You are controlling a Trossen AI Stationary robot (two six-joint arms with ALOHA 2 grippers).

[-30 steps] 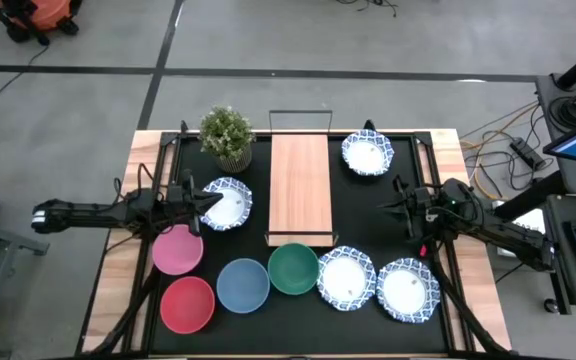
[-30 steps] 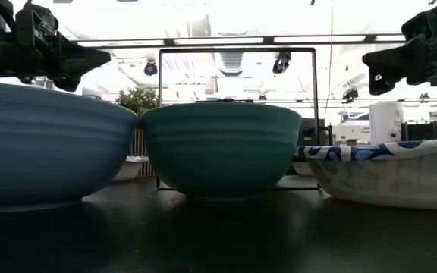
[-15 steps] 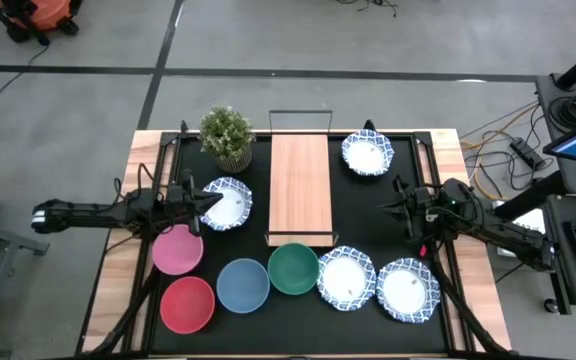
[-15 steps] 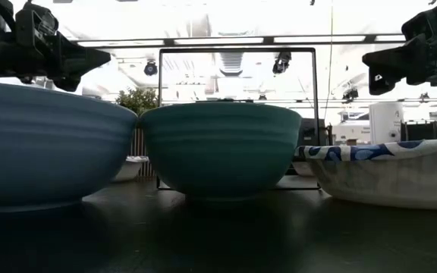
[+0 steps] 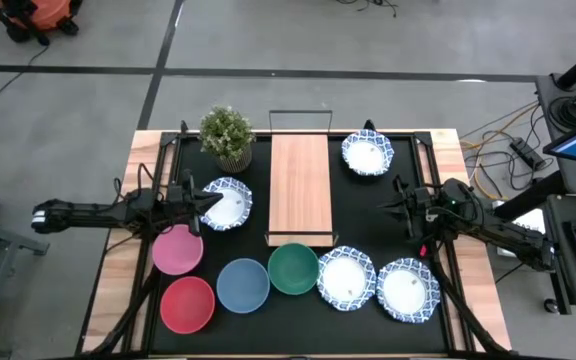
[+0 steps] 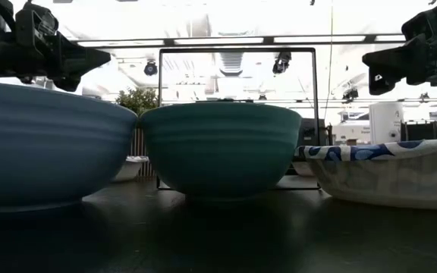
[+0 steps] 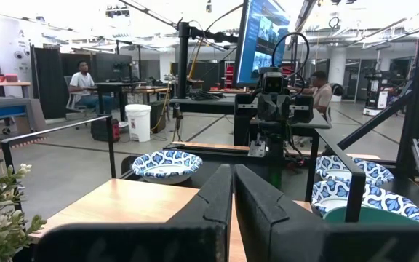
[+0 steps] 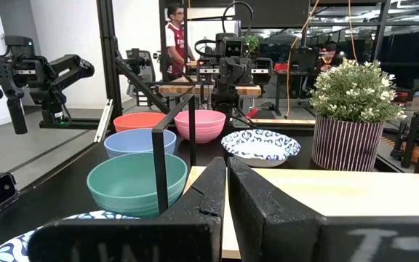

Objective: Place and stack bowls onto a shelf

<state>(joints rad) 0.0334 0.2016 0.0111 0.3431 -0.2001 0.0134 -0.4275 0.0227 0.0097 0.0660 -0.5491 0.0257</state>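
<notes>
A potted green plant in a striped pot stands at the far left of the black mat that covers the wooden desk. An orange machine sits on the grey floor. Cables trail beside the desk.

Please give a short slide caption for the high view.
Eight bowls surround the empty shelf; both tools, left and right, shut.

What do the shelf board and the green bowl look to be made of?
The shelf board looks like light wood or wood laminate, matte, with lengthwise grain, in a thin black wire frame. The green bowl seems to be glazed ceramic or smooth plastic: soft sheen, faint ridges around its side in the low view. Neither is certain.
</notes>
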